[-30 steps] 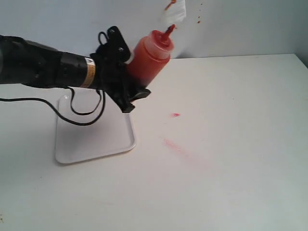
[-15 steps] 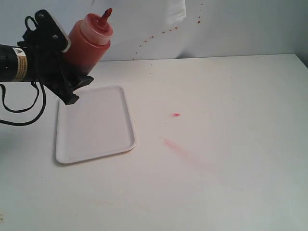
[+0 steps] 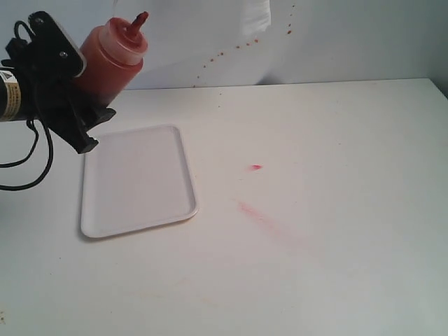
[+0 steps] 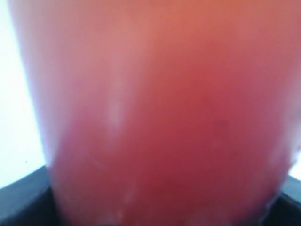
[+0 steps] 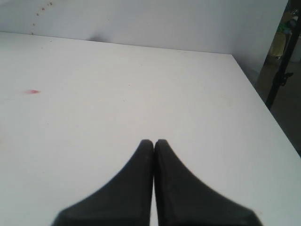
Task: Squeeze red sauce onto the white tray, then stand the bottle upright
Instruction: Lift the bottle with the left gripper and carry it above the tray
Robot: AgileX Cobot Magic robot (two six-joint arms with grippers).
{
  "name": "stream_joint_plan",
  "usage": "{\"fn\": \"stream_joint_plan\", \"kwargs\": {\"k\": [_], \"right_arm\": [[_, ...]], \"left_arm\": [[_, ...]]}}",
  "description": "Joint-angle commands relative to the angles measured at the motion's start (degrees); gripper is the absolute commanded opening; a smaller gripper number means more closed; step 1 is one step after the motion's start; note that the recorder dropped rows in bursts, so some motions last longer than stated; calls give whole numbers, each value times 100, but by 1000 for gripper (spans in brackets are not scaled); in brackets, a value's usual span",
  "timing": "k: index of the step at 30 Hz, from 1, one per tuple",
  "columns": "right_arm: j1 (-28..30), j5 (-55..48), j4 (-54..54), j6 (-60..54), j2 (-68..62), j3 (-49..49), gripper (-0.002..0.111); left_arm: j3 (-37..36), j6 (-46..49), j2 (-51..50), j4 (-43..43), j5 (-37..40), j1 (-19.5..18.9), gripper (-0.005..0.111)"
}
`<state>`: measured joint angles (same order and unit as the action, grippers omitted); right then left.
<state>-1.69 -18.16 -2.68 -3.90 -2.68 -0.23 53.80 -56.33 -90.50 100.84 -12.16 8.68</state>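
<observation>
My left gripper [image 3: 85, 89] is shut on the bottle [image 3: 108, 59], which hangs in the air above the far left corner of the white tray [image 3: 136, 178]. The bottle leans, with its red nozzle [image 3: 139, 19] pointing up and to the right. Its blurred red body [image 4: 160, 117] fills the left wrist view. The tray lies flat on the table and its surface is bare white; no blob of red sauce shows on it. My right gripper [image 5: 154, 142] is shut on nothing above bare tabletop and is out of the exterior view.
On the white table right of the tray lie a small red spot [image 3: 255, 166] and a faint pinkish smear [image 3: 253, 211]. Tiny red specks [image 3: 224, 52] dot the back wall. The table's right edge [image 5: 263, 113] shows in the right wrist view.
My left arm has drawn back to the left with the bottle, from over the tray's right edge to its far left corner. The bottle stays tilted.
</observation>
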Motion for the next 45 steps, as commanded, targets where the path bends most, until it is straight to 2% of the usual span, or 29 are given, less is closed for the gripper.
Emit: {"fn": "stream_joint_plan", "kwargs": {"k": [1, 15, 21, 25, 32, 37, 39, 41, 43, 45], "right_arm": [[44, 34, 36, -14, 39, 23, 0], [44, 34, 36, -40, 39, 23, 0], [44, 465, -435, -178, 39, 23, 0], [44, 1166, -435, -178, 39, 23, 0], [44, 3160, -419, -164, 39, 23, 0], [44, 3859, -419, -164, 39, 23, 0], [44, 4317, -419, 422, 39, 23, 0], [44, 4576, -419, 2539, 39, 23, 0], [44, 4638, -478, 4079, 39, 23, 0], [44, 4466, -936, 4509, 29, -104, 0]], "left_arm": [[22, 8, 100, -89, 20, -10, 0], [22, 503, 100, -89, 60, -10, 0], [22, 683, 100, -89, 60, -10, 0], [22, 906, 100, -89, 60, -10, 0], [22, 1031, 100, -89, 60, -10, 0], [22, 1055, 100, -89, 60, -10, 0], [22, 1234, 100, -89, 60, -10, 0], [22, 1575, 100, -89, 60, -10, 0], [36, 1974, 100, -89, 60, -10, 0], [48, 2317, 100, -89, 70, -10, 0]]}}
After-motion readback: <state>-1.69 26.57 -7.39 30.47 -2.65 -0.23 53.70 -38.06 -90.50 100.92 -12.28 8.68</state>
